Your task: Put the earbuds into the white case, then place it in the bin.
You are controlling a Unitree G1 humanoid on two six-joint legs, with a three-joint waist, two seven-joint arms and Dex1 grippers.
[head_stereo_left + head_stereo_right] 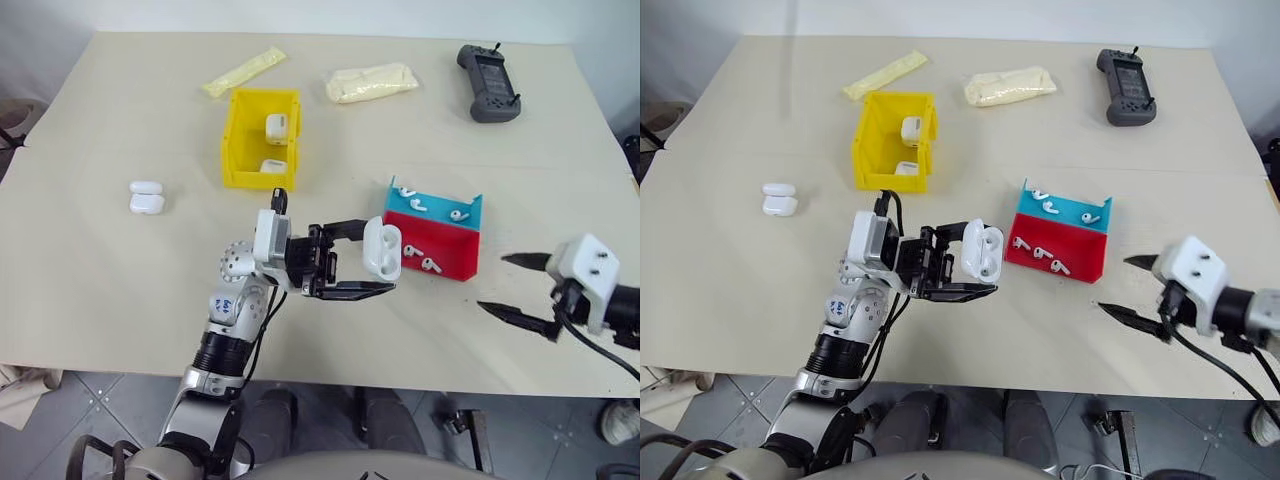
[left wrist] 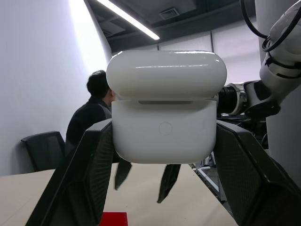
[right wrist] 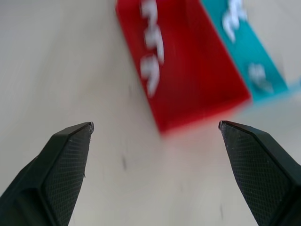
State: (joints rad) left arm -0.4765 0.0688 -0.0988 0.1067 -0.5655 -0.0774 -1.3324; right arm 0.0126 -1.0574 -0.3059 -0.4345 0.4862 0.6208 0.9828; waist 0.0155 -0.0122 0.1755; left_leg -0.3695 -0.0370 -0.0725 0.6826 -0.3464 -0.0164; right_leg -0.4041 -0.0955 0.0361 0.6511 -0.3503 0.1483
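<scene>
My left end effector (image 1: 362, 270) is clamped on a small glossy white rounded earbud case (image 1: 382, 249), one black finger on each of its flat sides, and I hold it up off the table (image 1: 110, 280) with its hinged lid wide open. In the left wrist view the case (image 2: 164, 108) sits square between my fingers (image 2: 89, 165), the thin dark hinge showing under the lid and a faint round button on its back face. I cannot tell whether any earbuds are already inside.

Just beyond the case, on its far side from my wrist, lies the low red-and-blue plastic tray (image 1: 445, 262) with several tiny white short-stemmed earbuds (image 1: 416, 251) scattered in both compartments. My right end effector (image 1: 515, 285) hangs past that tray, fingers spread wide and empty, its tips pointing back toward the tray's red half (image 3: 188, 70).

I judge the step in hand to be loading: the case is presented, the earbuds are yet to go in. The next move calls for my right fingers to pinch one small, slippery earbud by its stem and seat it in the open case while my left holds steady.

Farther off, behind my left wrist, stands the bright yellow tall-walled plastic bin (image 1: 260, 140), already holding two white cases (image 1: 276, 128); another identical case lies to its left on the table.
</scene>
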